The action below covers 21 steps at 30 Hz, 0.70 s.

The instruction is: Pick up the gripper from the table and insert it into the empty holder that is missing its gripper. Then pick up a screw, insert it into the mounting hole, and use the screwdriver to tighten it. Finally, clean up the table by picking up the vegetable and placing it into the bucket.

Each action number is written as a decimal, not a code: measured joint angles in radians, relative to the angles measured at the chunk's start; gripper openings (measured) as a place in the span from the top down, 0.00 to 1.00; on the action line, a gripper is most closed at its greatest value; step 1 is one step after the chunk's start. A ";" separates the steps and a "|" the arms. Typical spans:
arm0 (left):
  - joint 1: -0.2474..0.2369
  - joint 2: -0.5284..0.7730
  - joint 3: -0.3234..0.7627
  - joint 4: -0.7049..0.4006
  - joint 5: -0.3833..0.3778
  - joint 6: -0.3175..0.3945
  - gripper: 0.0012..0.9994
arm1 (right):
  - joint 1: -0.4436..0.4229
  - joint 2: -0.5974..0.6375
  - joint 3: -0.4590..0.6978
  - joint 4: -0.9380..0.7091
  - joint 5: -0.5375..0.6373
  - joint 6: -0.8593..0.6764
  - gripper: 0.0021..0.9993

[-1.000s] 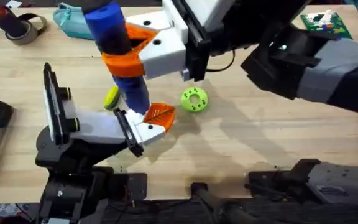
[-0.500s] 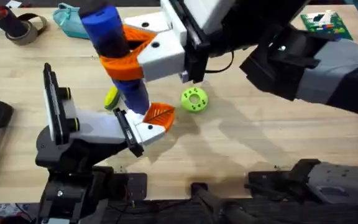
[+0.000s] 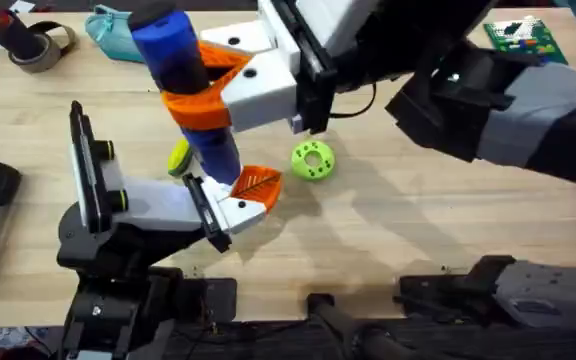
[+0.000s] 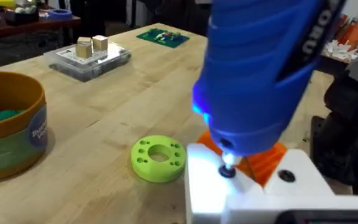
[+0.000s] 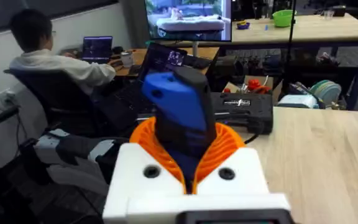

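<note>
Two stages of the job looked settled: small orange ribbed finger piece point(image 3: 258, 184) already seated at the tip of the white blocky holder point(image 3: 158, 205) on the robot's left arm, lower left of the overhead frame. Thick royal-blue screwdriver point(image 3: 183, 80) stood nearly upright at centre-left, clamped between the orange ribbed pads point(image 3: 200, 105) of the right gripper point(image 3: 206, 85); same clasp seen around the blue body point(image 5: 182, 109) from the right wrist. Tip point(image 4: 227, 169) pressed down onto the white block point(image 4: 241, 193), blue glow at the nose, so judged mid-tightening of the screw. Screw itself too small to make out. Left gripper was held steady under the screwdriver tip. Lime-green perforated disc point(image 3: 313, 160) lay on the pale wooden table point(image 3: 418, 240) just right of the holder tip. Tan-orange round bucket point(image 4: 8, 124) waited at the left edge of the left wrist frame. Left over, by judgement: finishing the screw, then clearing the vegetable into the bucket.
</note>
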 joint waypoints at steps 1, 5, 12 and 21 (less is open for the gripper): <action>0.000 0.000 0.000 0.000 0.000 0.000 0.99 | 0.000 0.000 0.000 0.000 0.000 0.000 0.96; 0.000 0.000 0.000 0.000 0.000 0.000 0.99 | 0.001 0.000 0.000 -0.001 0.000 0.000 0.97; 0.000 0.000 0.000 0.000 0.000 0.000 0.99 | 0.001 0.000 0.000 -0.002 0.000 0.000 0.96; 0.000 0.000 0.000 0.002 -0.004 0.006 0.99 | 0.004 0.020 0.003 0.063 -0.001 0.034 0.96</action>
